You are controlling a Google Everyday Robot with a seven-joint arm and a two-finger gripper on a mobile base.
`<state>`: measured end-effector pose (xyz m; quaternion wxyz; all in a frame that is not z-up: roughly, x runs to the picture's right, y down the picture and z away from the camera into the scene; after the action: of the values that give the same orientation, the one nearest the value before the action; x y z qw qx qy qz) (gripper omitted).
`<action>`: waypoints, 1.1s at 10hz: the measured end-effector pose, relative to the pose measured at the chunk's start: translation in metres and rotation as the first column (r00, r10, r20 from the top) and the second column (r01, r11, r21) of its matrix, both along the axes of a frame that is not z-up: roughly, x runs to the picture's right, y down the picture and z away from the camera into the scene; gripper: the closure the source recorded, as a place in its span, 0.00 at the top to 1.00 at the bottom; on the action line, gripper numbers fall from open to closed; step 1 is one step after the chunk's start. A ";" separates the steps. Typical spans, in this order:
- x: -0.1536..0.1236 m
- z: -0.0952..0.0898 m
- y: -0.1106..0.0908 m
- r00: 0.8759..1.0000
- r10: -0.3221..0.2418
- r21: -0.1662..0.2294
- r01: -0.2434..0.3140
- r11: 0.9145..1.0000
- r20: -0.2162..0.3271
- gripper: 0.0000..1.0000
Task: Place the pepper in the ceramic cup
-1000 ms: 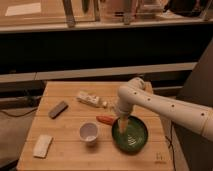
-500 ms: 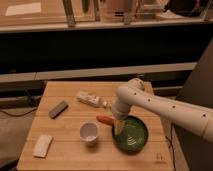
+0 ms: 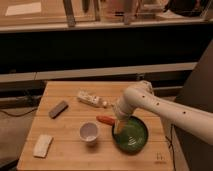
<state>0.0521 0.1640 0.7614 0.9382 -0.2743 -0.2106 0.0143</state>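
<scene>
Hovering pincer [image 3: 119, 126] at green bowl [image 3: 144, 141] rim | grip: cannot tell | pepper [image 3: 104, 119] beside it | ceramic cup [image 3: 88, 132] near, apart

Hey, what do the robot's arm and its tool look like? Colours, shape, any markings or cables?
The arm is off-white, built from thick, rounded tube segments that meet at a bulbous joint. Small dark dots run along its side. No loose cables show. The tool, at the left rim of the green bowl beside the pepper, is narrower and looks pale yellowish.
</scene>
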 end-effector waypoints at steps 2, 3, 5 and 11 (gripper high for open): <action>0.006 -0.002 -0.005 0.997 0.075 0.022 -0.075 0.997 -0.023 0.80; 0.009 -0.002 -0.007 0.994 0.103 0.030 -0.102 0.994 -0.033 0.80; 0.015 -0.003 -0.009 0.987 0.153 0.044 -0.151 0.988 -0.053 0.80; 0.009 0.001 -0.017 0.970 0.224 0.041 -0.221 0.975 -0.095 0.80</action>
<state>0.0608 0.1470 0.7621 0.9440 -0.2337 -0.1936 0.1295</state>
